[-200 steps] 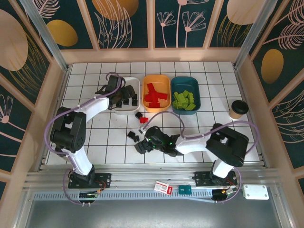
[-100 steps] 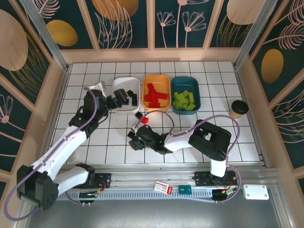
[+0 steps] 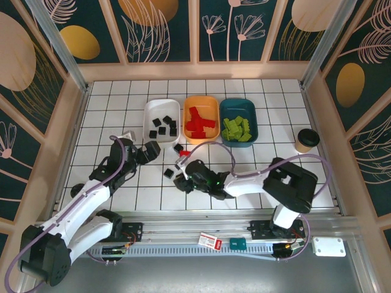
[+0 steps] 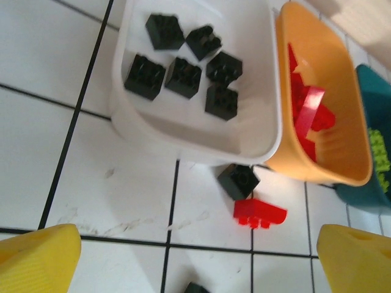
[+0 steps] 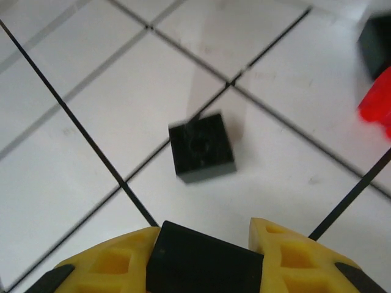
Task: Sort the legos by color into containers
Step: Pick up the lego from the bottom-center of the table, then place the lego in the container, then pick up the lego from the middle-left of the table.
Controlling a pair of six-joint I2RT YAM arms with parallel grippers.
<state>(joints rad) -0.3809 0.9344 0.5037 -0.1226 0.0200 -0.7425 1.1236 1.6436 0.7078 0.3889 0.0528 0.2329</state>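
Where the right wrist camera looks down its own fingers, we see the right tool [image 5: 204,244] closed on a black brick [image 5: 204,261], a yellow pad pressed to each side. From above, that tool [image 3: 182,181] sits low over the desk [image 3: 146,192] and hides the brick it holds. Just beyond it a loose black cube [image 5: 202,148] lies flat on a white tile beside a grid line. The left tool [image 4: 195,259] stands wide open with nothing between its tips; in the top view it [image 3: 151,152] hangs just before the near end of the white tray [image 3: 162,107]. Farther out, a second black cube [image 4: 238,181] and a red brick [image 4: 259,213] lie close together on the desk, just in front of where the white tray meets the orange tray [image 4: 342,128]. The left wrist view lets us count six black cubes [image 4: 183,77] in the white tray and shows glossy red bricks [image 4: 308,110] piled in the orange one. It catches a mere corner of the teal tray [image 4: 366,85], which the top view gives whole, full of lime-green bricks [image 3: 238,129].
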